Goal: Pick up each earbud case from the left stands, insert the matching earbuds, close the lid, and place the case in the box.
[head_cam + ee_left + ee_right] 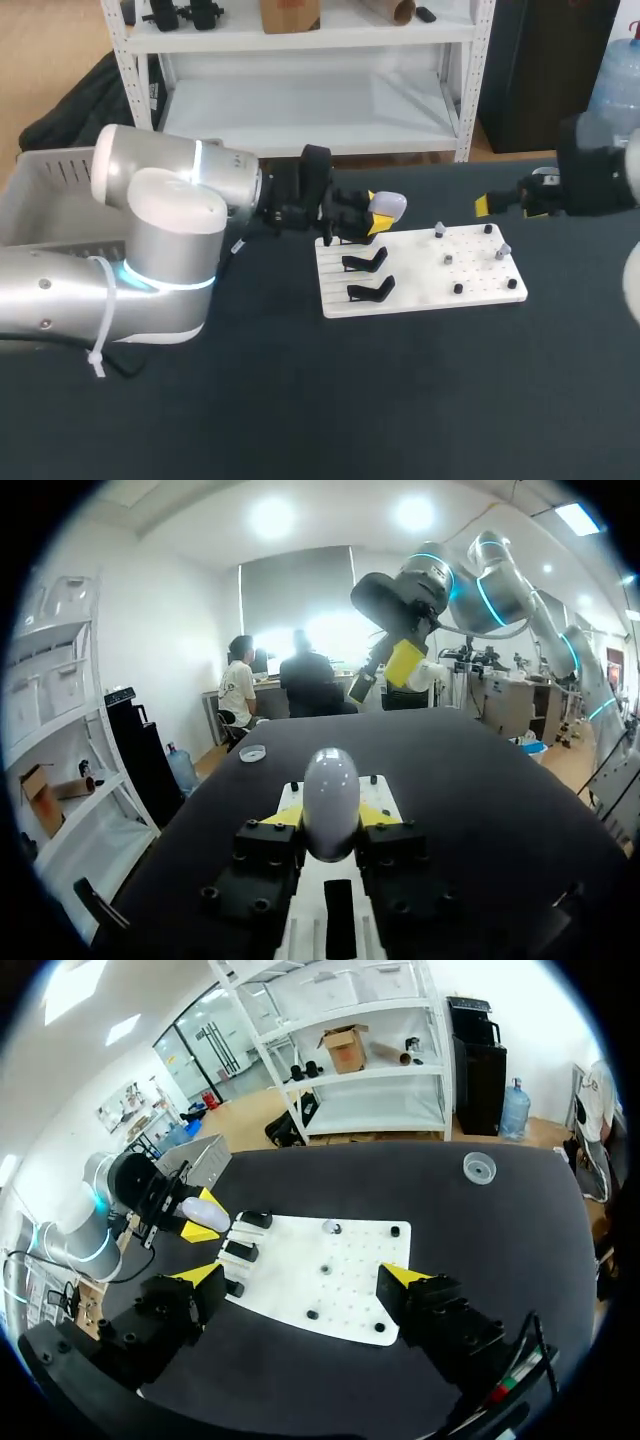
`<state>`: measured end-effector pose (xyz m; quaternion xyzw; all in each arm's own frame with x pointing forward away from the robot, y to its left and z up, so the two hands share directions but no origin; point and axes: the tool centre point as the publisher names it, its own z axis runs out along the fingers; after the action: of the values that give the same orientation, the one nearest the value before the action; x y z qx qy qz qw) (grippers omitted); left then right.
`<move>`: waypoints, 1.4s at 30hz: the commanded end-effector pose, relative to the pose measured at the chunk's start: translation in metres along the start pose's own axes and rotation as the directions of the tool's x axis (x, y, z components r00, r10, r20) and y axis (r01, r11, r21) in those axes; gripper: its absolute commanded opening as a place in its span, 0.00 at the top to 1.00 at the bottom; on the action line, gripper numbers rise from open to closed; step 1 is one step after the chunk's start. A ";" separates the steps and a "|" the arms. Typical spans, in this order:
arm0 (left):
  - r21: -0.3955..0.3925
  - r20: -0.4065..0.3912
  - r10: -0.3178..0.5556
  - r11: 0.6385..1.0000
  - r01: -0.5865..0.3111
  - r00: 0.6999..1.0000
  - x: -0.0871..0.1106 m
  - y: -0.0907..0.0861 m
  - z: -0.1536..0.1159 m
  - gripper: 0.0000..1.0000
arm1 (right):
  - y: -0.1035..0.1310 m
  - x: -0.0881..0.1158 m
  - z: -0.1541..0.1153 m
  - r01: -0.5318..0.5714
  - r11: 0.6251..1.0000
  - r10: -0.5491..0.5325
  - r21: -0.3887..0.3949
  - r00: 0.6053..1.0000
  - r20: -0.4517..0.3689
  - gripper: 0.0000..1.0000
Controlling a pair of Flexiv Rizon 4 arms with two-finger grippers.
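Left end effector [330, 817] clamps earbud case [330, 788], right end effector [302, 1278] gapes wide.

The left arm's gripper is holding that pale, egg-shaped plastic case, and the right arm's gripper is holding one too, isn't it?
Only the left gripper holds the pale, egg-shaped plastic case. The right gripper is open and empty, as the right wrist view shows.
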<state>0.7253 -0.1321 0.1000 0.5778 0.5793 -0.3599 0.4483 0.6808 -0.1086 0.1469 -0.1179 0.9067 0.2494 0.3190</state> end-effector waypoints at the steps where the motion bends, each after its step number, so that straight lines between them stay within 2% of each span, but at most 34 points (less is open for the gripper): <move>1: -0.016 0.002 0.006 1.000 -0.006 1.000 -0.005 -0.002 0.008 1.00 | 0.015 0.002 0.010 0.007 0.998 -0.007 0.065 1.000 -0.011 0.00; 9: 0.007 0.001 0.027 1.000 -0.027 1.000 -0.010 -0.005 0.021 1.00 | 0.038 0.009 0.031 0.047 0.998 -0.045 0.035 0.997 -0.057 0.00; 13: 0.000 -0.007 0.008 1.000 -0.008 1.000 -0.004 0.003 0.025 1.00 | 0.046 0.008 0.035 0.061 0.998 -0.060 0.018 0.996 -0.073 0.00; 20: -0.003 0.027 0.008 1.000 -0.008 1.000 -0.008 0.003 0.025 1.00 | 0.056 0.009 0.043 0.074 0.997 -0.075 -0.012 0.993 -0.089 0.00; 42: 0.012 0.041 0.045 0.999 -0.046 0.998 -0.017 -0.016 0.025 1.00 | 0.053 0.001 0.052 0.070 0.998 -0.070 -0.001 0.991 -0.111 0.00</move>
<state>0.7142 -0.1630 0.1060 0.5890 0.5548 -0.3665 0.4592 0.6852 -0.0386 0.1311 -0.1640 0.9176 0.2325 0.2777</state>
